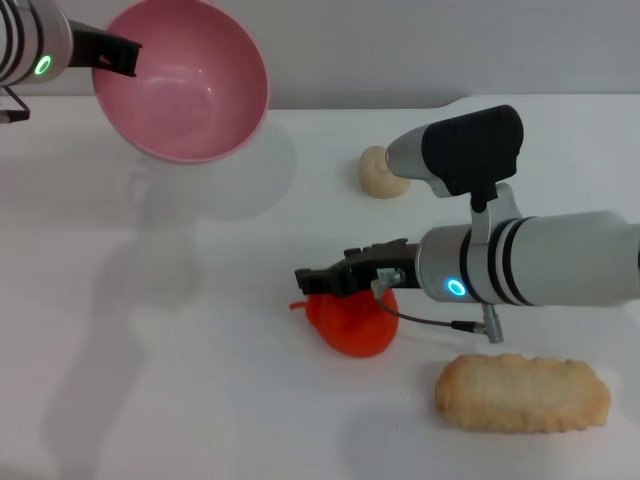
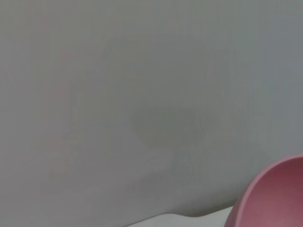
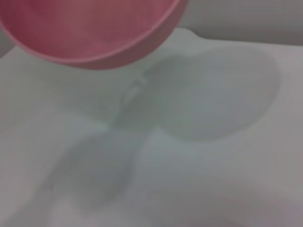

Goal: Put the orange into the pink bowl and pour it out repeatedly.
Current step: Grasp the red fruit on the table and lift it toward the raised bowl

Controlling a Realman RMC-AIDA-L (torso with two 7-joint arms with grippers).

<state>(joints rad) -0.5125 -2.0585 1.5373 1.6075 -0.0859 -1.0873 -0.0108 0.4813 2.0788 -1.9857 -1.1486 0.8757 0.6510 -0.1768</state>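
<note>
Pink bowl [image 1: 185, 85] empty, tilted, lifted off the worktop [image 1: 150, 380] near its far left corner, left claw [image 1: 118, 55] clamped on its rim. Orange [image 1: 352, 320] lies mid-worktop; our right claw [image 1: 312, 281] is just above it, whether parted or closed we cannot tell. Refilling looks next.
</note>
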